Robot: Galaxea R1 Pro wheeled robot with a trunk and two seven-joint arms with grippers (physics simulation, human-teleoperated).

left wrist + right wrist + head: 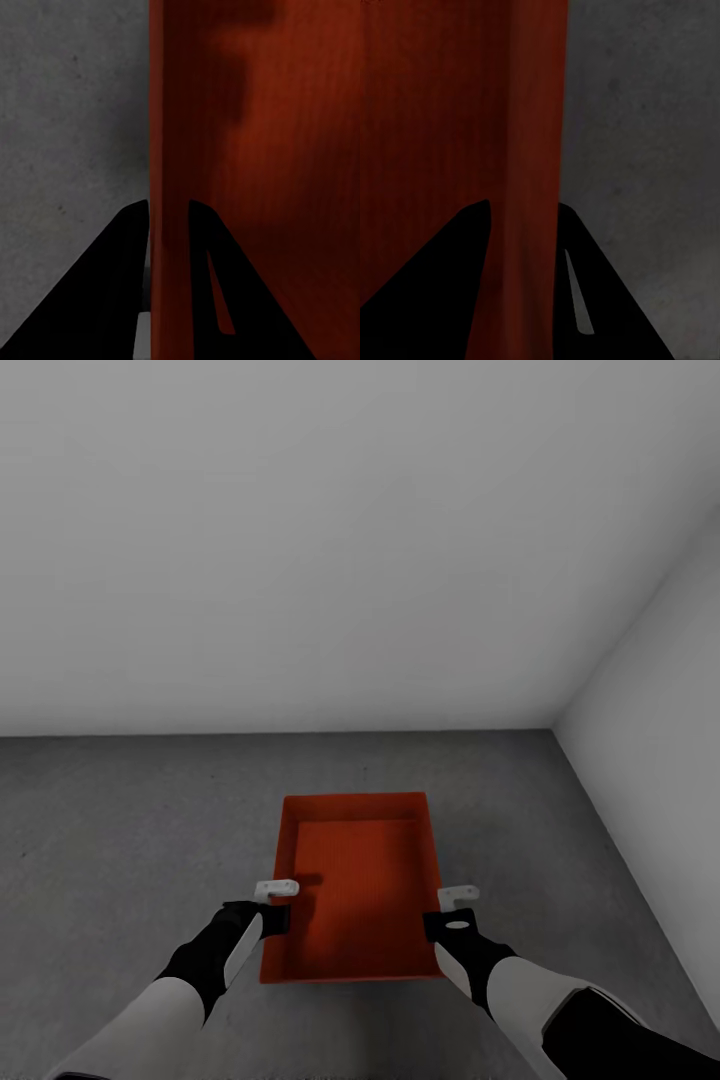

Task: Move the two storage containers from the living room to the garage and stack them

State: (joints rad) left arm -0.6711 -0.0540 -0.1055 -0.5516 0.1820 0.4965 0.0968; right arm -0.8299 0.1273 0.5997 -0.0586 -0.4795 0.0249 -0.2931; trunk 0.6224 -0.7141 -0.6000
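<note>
The red-orange rectangular open-topped bin [355,880] is near the grey speckled concrete floor's [120,830] right corner. The left gripper [166,217] and right gripper [521,217] each clamp a side wall.

Two arms at the lower frame wear white shells with black wrists, ending in small pale-tipped grippers: left gripper [277,888], right gripper [459,896].
</note>
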